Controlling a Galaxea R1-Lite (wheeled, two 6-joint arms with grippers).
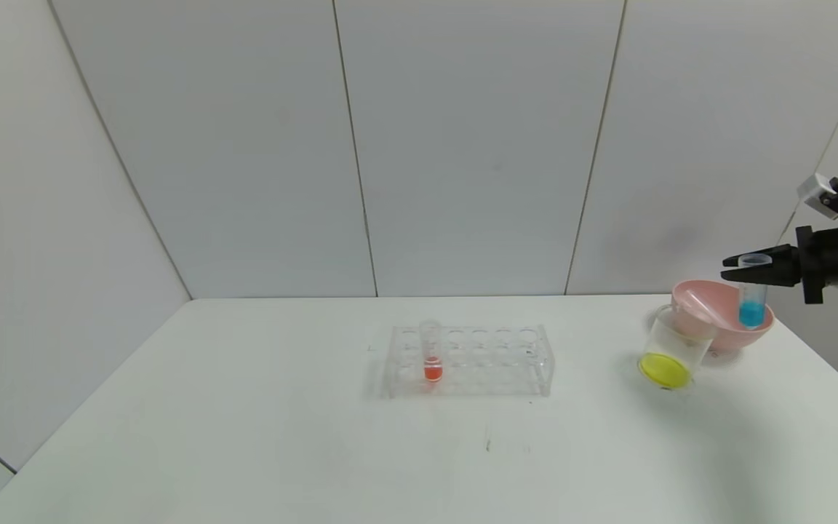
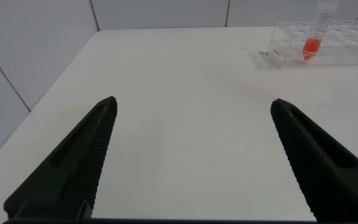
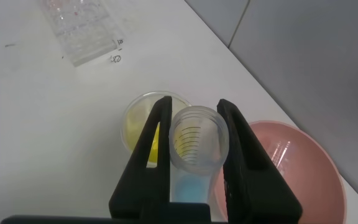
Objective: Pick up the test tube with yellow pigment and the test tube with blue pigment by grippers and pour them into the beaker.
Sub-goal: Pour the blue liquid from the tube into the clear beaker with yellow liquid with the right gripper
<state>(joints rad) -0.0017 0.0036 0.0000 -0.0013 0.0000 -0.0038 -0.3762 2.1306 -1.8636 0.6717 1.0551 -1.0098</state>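
My right gripper (image 1: 743, 268) is shut on the test tube with blue pigment (image 1: 752, 298) and holds it upright in the air in front of the pink bowl at the table's right. In the right wrist view the fingers (image 3: 148, 143) clamp the tube (image 3: 194, 146) near its open mouth, with blue liquid at its bottom. The beaker (image 1: 673, 348) stands beside the bowl, below and left of the gripper, with yellow liquid in its bottom; it also shows in the right wrist view (image 3: 143, 118). No tube with yellow liquid is in view. My left gripper (image 2: 193, 102) is open and empty over bare table.
The pink bowl (image 1: 724, 329) is empty. The clear rack (image 1: 470, 360) stands mid-table with an orange-red tube (image 1: 431, 356) in it. The table's right edge runs close by the bowl.
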